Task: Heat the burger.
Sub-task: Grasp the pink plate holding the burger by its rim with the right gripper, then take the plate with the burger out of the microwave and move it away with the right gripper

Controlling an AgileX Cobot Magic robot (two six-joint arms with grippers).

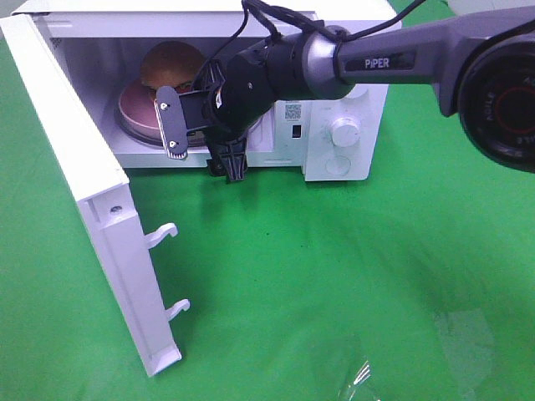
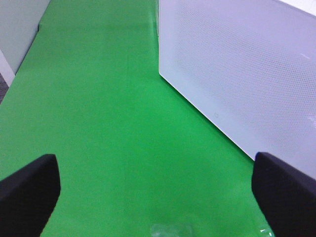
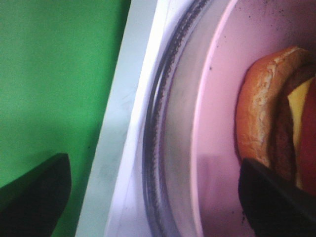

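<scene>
Golden-bunned burger (image 1: 171,60) with cheese and patty sits on round pink plate (image 1: 138,107) inside open white microwave (image 1: 347,125). Right tool (image 1: 201,125) at the cavity mouth, spread wide, empty. Left tool (image 2: 158,190) wide apart over green surface (image 2: 108,123), holding nothing.

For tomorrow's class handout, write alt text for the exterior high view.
A burger on a pink plate sits inside a white microwave whose door stands open. The right arm's open pincer is at the oven's mouth, above a green tabletop.
</scene>
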